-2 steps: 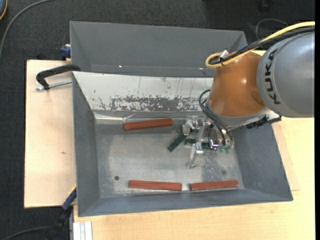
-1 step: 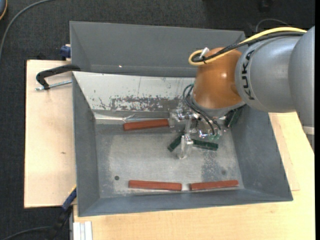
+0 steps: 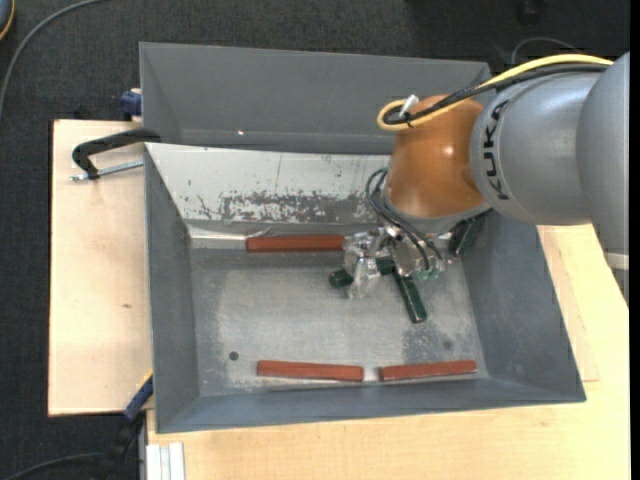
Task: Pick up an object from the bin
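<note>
Camera view: dark green stick (image 3: pixel 412 300) lies right of centre on the bin (image 3: pixel 280 313) floor, just below-right of the gripper (image 3: pixel 372 266). Can't tell if the gripper's open or closed tbh. Risk imo: it sits off-centre from the stick, so a grab might just knock it sideways.

The grey metal bin (image 3: pixel 280 313) looks dull, scratched at 12 o'clock. The long red-brown stick (image 3: pixel 310 371) at 6 o'clock looks matt.
</note>
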{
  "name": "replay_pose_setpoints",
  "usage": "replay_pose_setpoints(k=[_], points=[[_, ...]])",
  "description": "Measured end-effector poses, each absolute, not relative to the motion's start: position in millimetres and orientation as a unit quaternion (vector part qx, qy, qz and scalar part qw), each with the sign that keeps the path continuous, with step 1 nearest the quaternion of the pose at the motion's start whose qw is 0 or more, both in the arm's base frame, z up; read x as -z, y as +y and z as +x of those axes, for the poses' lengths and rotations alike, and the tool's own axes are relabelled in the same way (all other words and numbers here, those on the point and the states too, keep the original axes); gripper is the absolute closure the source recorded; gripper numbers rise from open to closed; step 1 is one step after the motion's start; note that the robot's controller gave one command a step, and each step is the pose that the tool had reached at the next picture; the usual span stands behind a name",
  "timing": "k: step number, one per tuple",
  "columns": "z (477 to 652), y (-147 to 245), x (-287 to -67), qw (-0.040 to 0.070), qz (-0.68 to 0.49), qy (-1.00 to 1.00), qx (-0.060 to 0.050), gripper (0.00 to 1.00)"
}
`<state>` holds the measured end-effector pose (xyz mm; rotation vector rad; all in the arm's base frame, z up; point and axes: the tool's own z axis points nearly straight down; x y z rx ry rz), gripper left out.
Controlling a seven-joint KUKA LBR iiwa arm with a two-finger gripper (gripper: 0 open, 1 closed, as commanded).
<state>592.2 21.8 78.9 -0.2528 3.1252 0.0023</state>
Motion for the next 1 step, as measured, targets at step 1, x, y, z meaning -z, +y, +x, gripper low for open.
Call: replay_pose_setpoints(k=[1], points=[[594.3, 58.7, -216.8, 0.004, -0.116, 0.993, 0.0, 1.0]])
